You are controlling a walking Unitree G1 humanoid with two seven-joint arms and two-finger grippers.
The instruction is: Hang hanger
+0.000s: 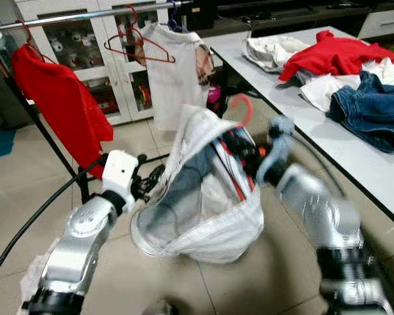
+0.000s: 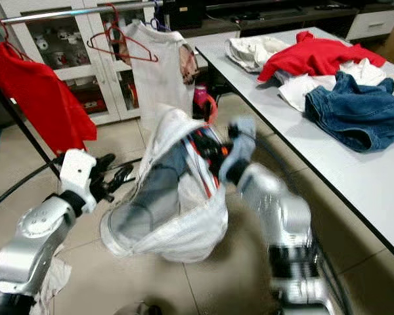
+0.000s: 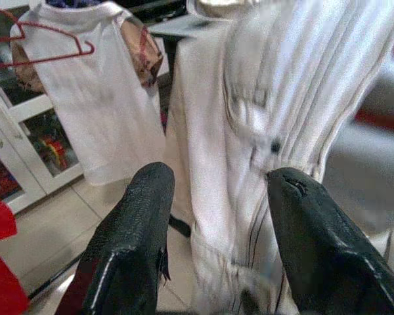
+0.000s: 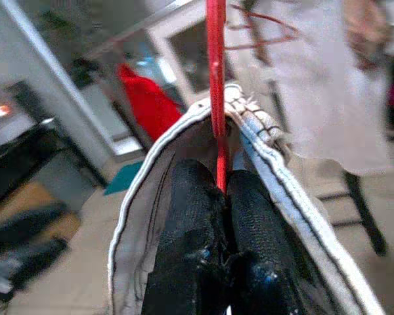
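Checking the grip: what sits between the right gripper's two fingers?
The red hanger stem, pinched between the right gripper's fingers, in the right wrist view.

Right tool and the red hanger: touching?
Touching. The right wrist view shows the right tool shut on the red hanger, its stem pinched between both fingers.

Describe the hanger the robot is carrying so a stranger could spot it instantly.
Start at the clothes rail with a red shirt and white shirt. In front of it the right gripper holds a red hanger. Unlike the bare red hanger on the rail, it carries a white garment.
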